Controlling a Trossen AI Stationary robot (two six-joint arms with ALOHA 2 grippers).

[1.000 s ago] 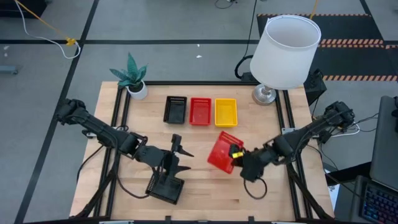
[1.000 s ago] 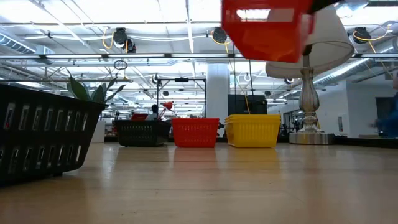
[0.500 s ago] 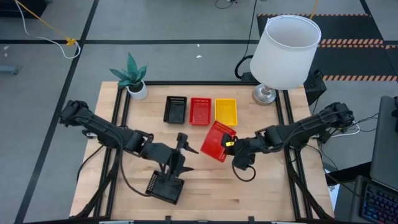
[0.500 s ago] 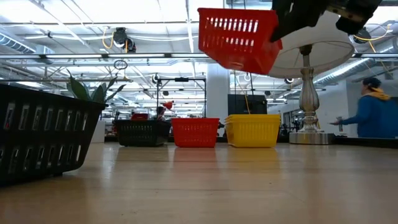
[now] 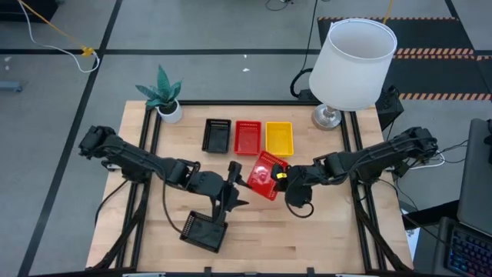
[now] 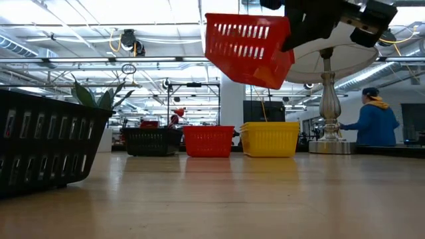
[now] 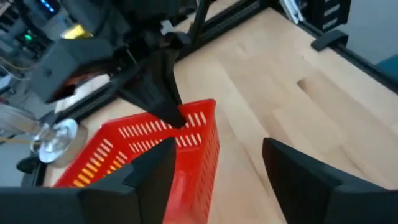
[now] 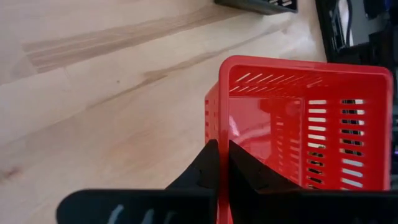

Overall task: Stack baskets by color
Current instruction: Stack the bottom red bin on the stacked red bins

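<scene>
A black basket, a red basket and a yellow basket stand in a row on their bases at the far middle of the table. Another black basket sits near the front edge. A second red basket hangs tilted over the table's middle with my right gripper shut on it. My left gripper is open just left of that red basket, with its fingers close to it; I see no touch. My right gripper pinches one side wall of the red basket at its rim, one finger inside and one outside. The fingers come slanting down from the table's right. The basket is lifted clear and tilted, with its open side partly toward the camera above.
A white lamp stands at the far right corner and a small potted plant at the far left. Bare wood lies between the far row and the near black basket. A person stands in the room beyond the table.
My right gripper has carried the red basket toward the table's left and far side and somewhat lower, turning it so it tips more. My left gripper, still open, has gone right from above the near black basket toward the red basket.
</scene>
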